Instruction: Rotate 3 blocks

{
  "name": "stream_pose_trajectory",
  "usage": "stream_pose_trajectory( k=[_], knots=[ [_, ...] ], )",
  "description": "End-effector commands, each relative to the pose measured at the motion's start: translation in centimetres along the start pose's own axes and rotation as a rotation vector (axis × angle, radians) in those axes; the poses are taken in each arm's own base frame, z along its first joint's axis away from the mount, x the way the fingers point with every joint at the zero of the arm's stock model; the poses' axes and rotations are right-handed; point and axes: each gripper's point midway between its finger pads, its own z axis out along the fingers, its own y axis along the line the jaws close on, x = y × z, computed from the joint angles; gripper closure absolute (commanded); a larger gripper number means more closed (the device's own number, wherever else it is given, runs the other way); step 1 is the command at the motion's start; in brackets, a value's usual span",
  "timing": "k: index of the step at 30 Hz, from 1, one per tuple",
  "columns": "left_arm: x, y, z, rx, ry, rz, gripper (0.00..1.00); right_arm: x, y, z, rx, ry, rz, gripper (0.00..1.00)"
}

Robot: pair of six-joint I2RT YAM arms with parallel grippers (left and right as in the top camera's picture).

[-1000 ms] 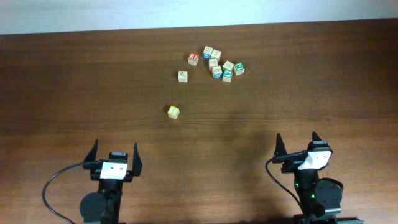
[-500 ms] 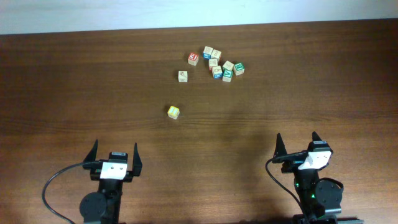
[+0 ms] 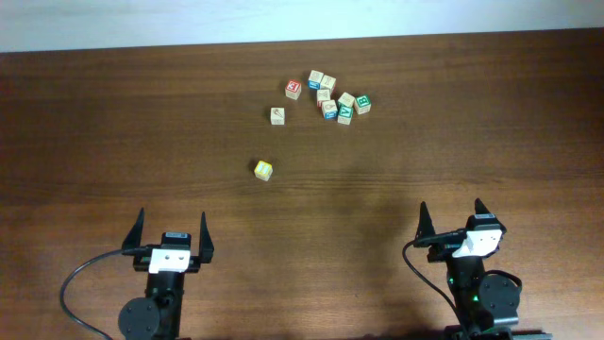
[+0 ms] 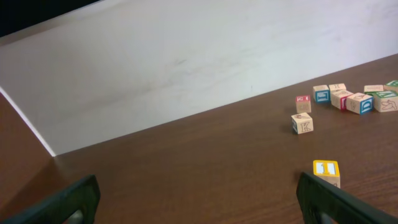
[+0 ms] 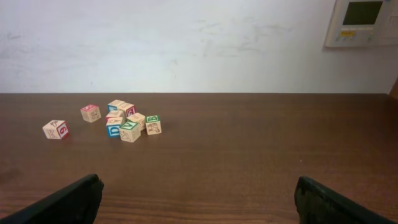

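Blocks: three of interest, all resting on the table [image 3: 94, 132], none held.

Table: dark brown wood, filling the overhead view. A white wall [image 5: 186, 43] runs along its far edge, with a small pale panel [image 5: 362, 22] mounted on it at upper right.

Left gripper [image 3: 173, 218]: at the near edge, left side. Jaws spread wide, nothing between them. A black cable [image 3: 80, 279] loops out from its base.

Right gripper [image 3: 450, 207]: at the near edge, right side. Jaws also spread wide and empty. Both grippers sit well apart from every block.

Cluster [image 3: 335, 96]: a loose knot of cubes on the far half, right of centre, some with blue print.

Green block [image 3: 345, 114]: at the near edge of the cluster, green face up, close against its neighbours. A second green-marked cube sits just beside it to the right.

Red block [image 3: 293, 89]: just left of the cluster, apart from it.

Tan block [image 3: 277, 115]: near the red block, on the side closer to the arms, standing clear of the others.

Yellow block [image 3: 263, 170]: alone, the closest cube to the arms, well apart from the rest, yellow face up.
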Motion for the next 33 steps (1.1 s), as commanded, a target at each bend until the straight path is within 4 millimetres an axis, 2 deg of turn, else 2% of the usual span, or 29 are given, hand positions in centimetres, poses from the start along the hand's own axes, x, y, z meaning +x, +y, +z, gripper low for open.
stream_pose_trajectory(
  k=[1,5,10,13,18,20,23,27,33],
  knots=[
    [-1.3,0.4,-0.1,-0.004,-0.020,-0.013,0.01,-2.0,0.0,-0.3,0.000,-0.044,-0.013,0.02],
    [-2.1,0.6,0.0,0.000,-0.007,-0.018,0.01,-3.7,0.0,-0.6,-0.001,-0.067,-0.016,0.02],
    [-3.1,1.0,0.5,0.008,0.022,-0.019,0.01,-4.8,0.0,-0.5,0.000,-0.056,-0.047,0.02],
    [-3.7,1.2,1.2,0.020,0.064,-0.047,0.01,-5.4,0.8,-0.1,-0.043,-0.027,-0.086,0.02],
    [-5.0,1.6,2.7,0.057,0.189,-0.074,0.01,-7.7,1.7,0.9,-0.092,0.040,-0.090,0.02],
    [-6.0,2.0,4.0,0.080,0.274,-0.081,0.01,-9.3,2.1,1.9,-0.117,0.100,-0.086,0.02],
    [-7.0,2.3,5.8,0.117,0.374,-0.091,0.01,-10.5,2.5,3.4,-0.144,0.206,-0.078,0.02],
    [-8.3,1.9,8.2,0.213,0.533,-0.121,0.01,-11.3,3.2,5.7,-0.188,0.390,-0.058,0.02],
    [-8.7,0.4,11.0,0.382,0.790,-0.195,0.01,-12.0,4.9,8.8,-0.283,0.684,0.003,0.02]
  ],
)
